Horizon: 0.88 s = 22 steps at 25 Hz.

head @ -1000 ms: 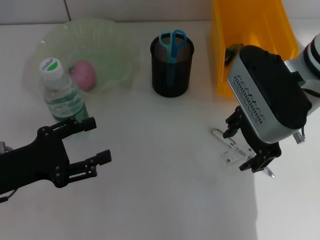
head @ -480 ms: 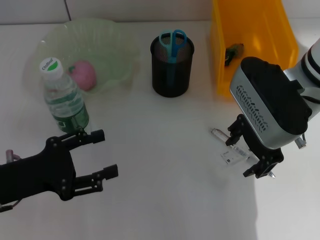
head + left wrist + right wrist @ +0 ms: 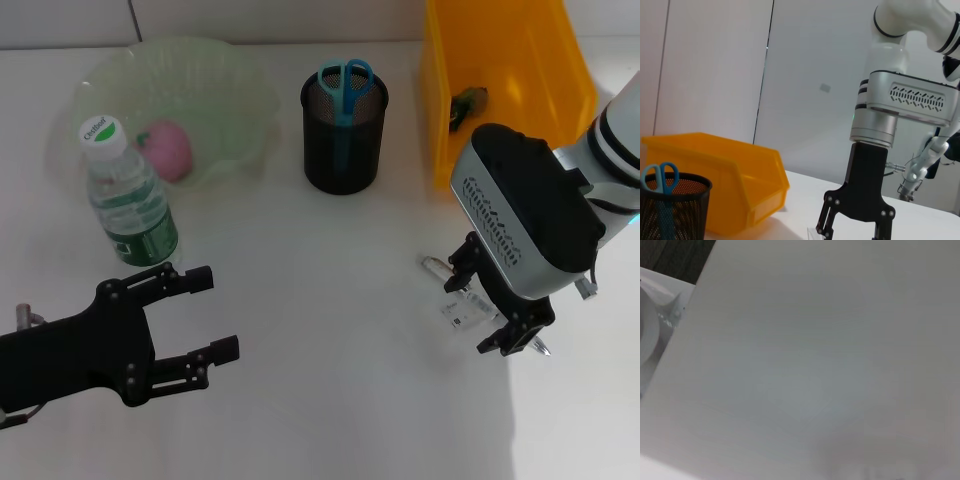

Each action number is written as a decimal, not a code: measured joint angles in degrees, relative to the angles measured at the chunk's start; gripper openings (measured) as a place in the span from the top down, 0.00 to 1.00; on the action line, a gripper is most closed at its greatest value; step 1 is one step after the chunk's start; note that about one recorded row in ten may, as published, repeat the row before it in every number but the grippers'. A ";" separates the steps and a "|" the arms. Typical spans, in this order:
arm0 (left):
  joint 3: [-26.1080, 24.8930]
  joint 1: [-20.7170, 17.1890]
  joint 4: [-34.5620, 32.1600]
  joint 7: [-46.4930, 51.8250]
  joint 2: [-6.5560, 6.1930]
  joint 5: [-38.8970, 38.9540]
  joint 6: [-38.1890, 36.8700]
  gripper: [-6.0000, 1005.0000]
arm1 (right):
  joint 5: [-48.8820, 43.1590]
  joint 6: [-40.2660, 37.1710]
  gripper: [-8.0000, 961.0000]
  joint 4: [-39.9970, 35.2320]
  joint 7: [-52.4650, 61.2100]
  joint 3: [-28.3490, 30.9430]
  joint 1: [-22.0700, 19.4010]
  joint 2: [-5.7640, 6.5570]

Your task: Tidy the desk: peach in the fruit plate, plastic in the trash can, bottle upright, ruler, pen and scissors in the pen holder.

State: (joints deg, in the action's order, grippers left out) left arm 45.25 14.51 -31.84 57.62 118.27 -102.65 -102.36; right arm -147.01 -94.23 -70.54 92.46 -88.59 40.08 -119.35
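Nearly tidy already: peach point(image 3: 167, 150) in the green fruit plate point(image 3: 235, 90), bottle point(image 3: 128, 195) upright beside it, scissors point(image 3: 345, 85) standing in the mesh pen holder point(image 3: 343, 140), a dark scrap in the yellow trash can point(image 3: 500, 60). Left over on the white surface point(image 3: 320, 280), near the trash can: a clear pen point(image 3: 468, 295) lying flat, with its pointed tip point(image 3: 541, 347) at the near right end.

Right pincer point(image 3: 490, 310) low over the pen, jaws spread to either side of it, nothing held. Left pincer point(image 3: 200, 315) hovering near the bottle's base, jaws wide, empty.

Probably light, stiff and slick, that pen, and low on the surface, so hard to get under. Best pinched across its narrow width near the middle, side to side, to avoid tipping or skating away.
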 joint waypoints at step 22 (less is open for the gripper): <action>0.10 -0.29 0.20 0.13 0.12 0.00 -0.23 0.19 | 0.15 5.12 0.24 7.75 -1.47 -0.35 2.77 -0.27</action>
State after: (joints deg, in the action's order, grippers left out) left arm 45.36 14.22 -31.64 57.75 118.39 -102.65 -102.59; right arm -146.86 -89.11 -62.79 90.99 -88.93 42.85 -119.62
